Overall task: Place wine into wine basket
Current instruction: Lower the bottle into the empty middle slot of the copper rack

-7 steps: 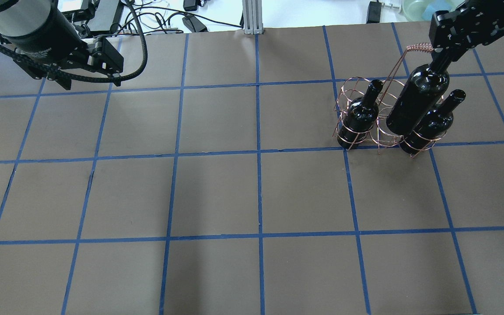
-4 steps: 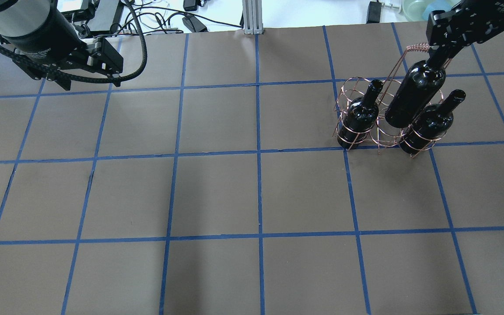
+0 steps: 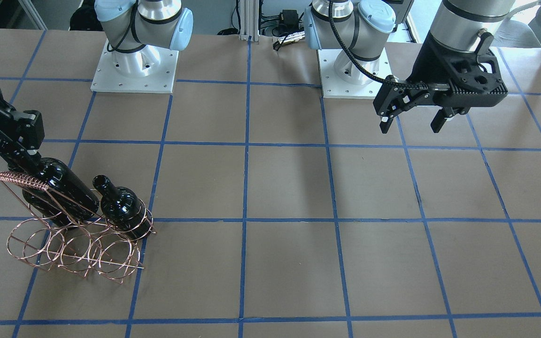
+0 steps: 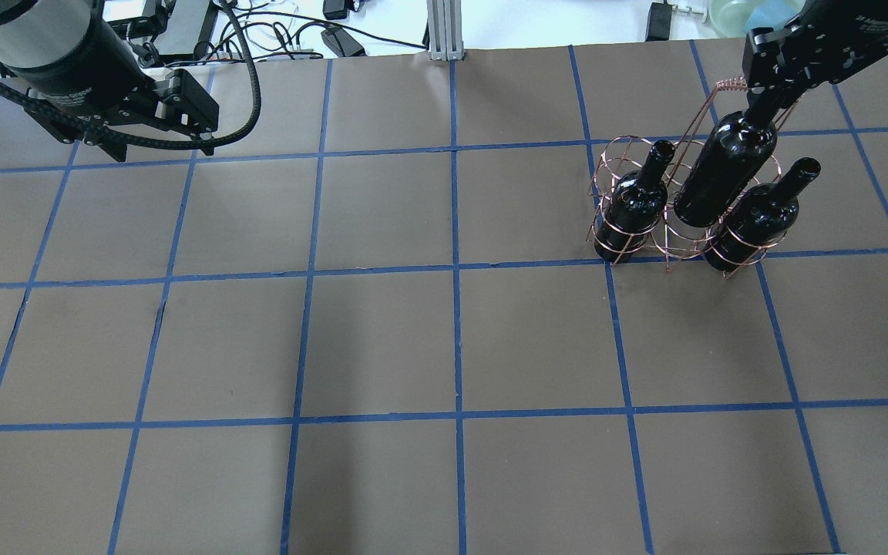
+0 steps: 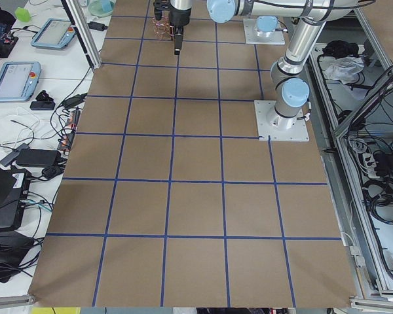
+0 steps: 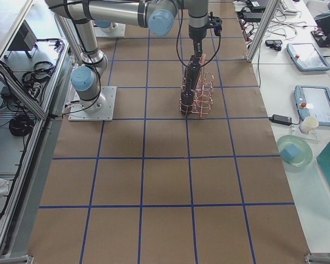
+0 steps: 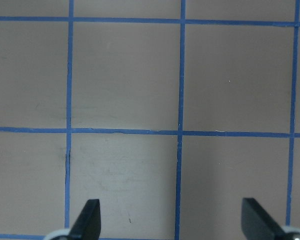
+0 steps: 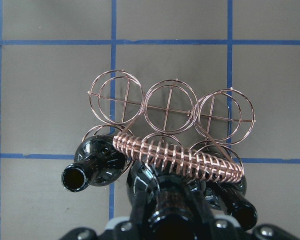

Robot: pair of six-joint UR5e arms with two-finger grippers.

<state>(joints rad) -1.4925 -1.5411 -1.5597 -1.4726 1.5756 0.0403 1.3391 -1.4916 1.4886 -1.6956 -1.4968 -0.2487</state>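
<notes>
My right gripper (image 4: 766,104) is shut on the neck of a glossy black wine bottle (image 4: 724,173) and holds it upright over the copper wire wine basket (image 4: 731,83). The bottle's base is down at the middle ring of the row nearer the robot, between two other black bottles (image 4: 637,204) (image 4: 760,220) that stand in the end rings. In the right wrist view the held bottle (image 8: 165,207) sits just under the coil handle (image 8: 180,157). The far row of three rings (image 8: 170,107) is empty. My left gripper (image 3: 410,127) is open and empty, far off over the table.
The table is brown paper with a blue tape grid (image 4: 455,270). The two arm bases (image 3: 134,65) stand on it at the robot's side. Cables and an aluminium post (image 4: 442,31) lie beyond the far edge. The left wrist view shows only bare table between the open fingers (image 7: 87,222).
My right gripper has lowered the held bottle further into the basket, between the two standing bottles. The left arm has not moved.
</notes>
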